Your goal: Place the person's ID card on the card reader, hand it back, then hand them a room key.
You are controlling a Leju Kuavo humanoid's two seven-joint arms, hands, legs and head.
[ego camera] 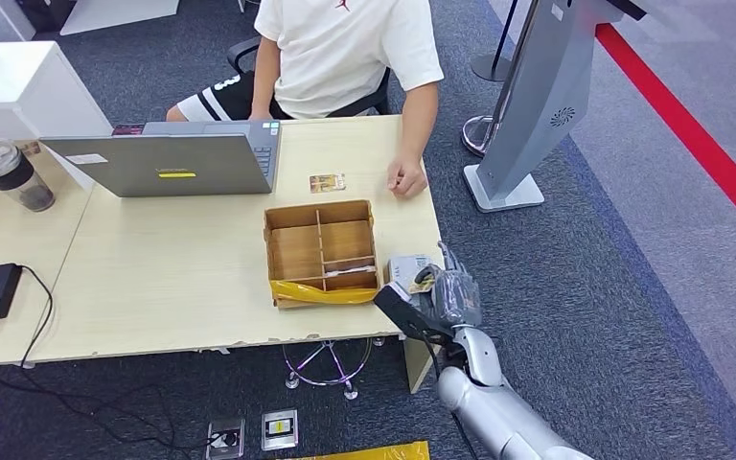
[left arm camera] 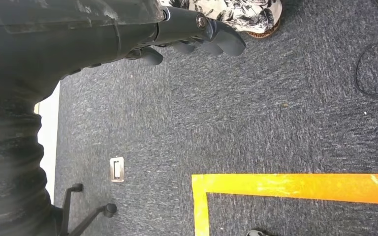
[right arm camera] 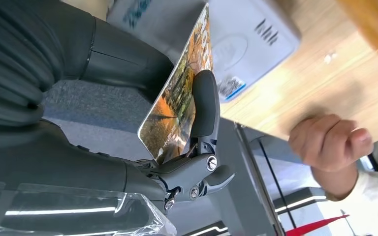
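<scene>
**Card held over the reader at the desk corner**

Grey carpet was seen all round a pale wooden desk [ego camera: 182,278], behind which a person [ego camera: 345,48] in a white shirt was seated, one fist [ego camera: 407,178] resting on the desktop. A grey laptop [ego camera: 168,158] and a divided wooden tray [ego camera: 321,251] were set on the desk, with a second small card [ego camera: 327,182] lying between tray and person. At the near corner, just beside the tray, a flat grey card reader [right arm camera: 256,34] was placed.

The ID card [right arm camera: 177,98] was pinched by the right hand [ego camera: 444,292], thumb on one face and fingers behind, and was held tilted on edge just above the reader, apparently not yet laid flat. The card was judged thin, stiff, light and slick; it would best be taken by its edges or one end, since a loose pinch could let it slide. The right arm was bent upward from below the desk edge. The left hand [left arm camera: 197,34] was hung over the carpet, fingers held open, nothing held.
</scene>
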